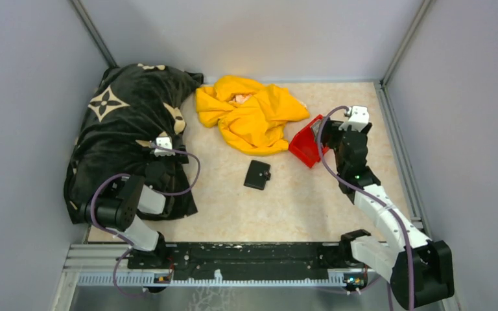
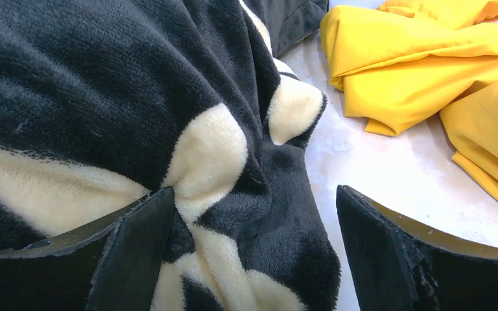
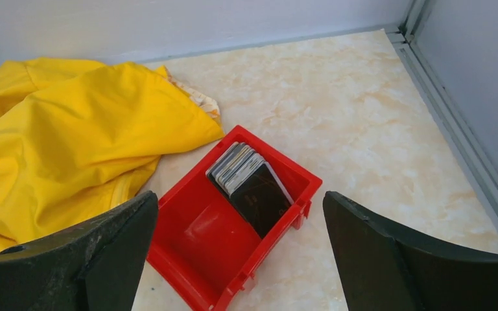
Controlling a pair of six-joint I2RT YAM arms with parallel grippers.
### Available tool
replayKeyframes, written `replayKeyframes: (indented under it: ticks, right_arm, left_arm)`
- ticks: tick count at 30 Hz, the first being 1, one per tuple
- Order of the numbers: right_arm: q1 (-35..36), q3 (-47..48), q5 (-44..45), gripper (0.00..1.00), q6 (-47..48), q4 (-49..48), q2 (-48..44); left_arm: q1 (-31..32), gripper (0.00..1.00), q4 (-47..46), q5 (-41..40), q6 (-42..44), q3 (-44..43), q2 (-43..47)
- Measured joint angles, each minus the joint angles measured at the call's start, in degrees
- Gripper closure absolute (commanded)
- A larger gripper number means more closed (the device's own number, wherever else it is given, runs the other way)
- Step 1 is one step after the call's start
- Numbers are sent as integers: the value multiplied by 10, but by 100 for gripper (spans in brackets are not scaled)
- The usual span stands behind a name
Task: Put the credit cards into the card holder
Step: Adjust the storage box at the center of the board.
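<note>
The credit cards (image 3: 249, 181) are a small stack leaning inside a red bin (image 3: 201, 249), with a dark card in front. The bin also shows in the top view (image 1: 305, 144), right of centre. The card holder (image 1: 257, 174) is a closed black wallet lying flat on the table's middle. My right gripper (image 3: 241, 249) is open and empty, hovering above the bin; in the top view it sits at the bin's right side (image 1: 329, 133). My left gripper (image 2: 256, 249) is open and empty over the black plush blanket (image 2: 104, 84), far left (image 1: 159, 155).
A black blanket with cream flowers (image 1: 130, 110) covers the left side. A crumpled yellow garment (image 1: 249, 113) lies at the back centre, touching the bin's left. Grey walls (image 1: 467, 97) and a metal rail (image 1: 399, 142) bound the table.
</note>
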State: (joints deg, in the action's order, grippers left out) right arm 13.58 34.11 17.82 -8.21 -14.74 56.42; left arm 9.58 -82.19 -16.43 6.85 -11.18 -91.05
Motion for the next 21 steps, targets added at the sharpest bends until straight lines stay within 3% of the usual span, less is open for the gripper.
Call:
replayKeyframes:
  ticks: [6,9,11,16,21]
  right_arm:
    - [27,2,-23,1,-31,5,-9]
    - [26,-12,-67,15,-67,-58,-9]
    - [27,-5,-90,15,-77,-70,5]
    - [40,124,-44,14,-90,24,108]
    - [48,250,10,18,-121,115,217]
  left_arm:
    - [0,0,0,0,0,0,0]
    - [-1,0,5,2,0,-2,3]
    - [1,0,33,0,0,-1,33]
    - [23,0,188,16,-25,-39,191]
    - [36,0,362,71,-79,-161,240]
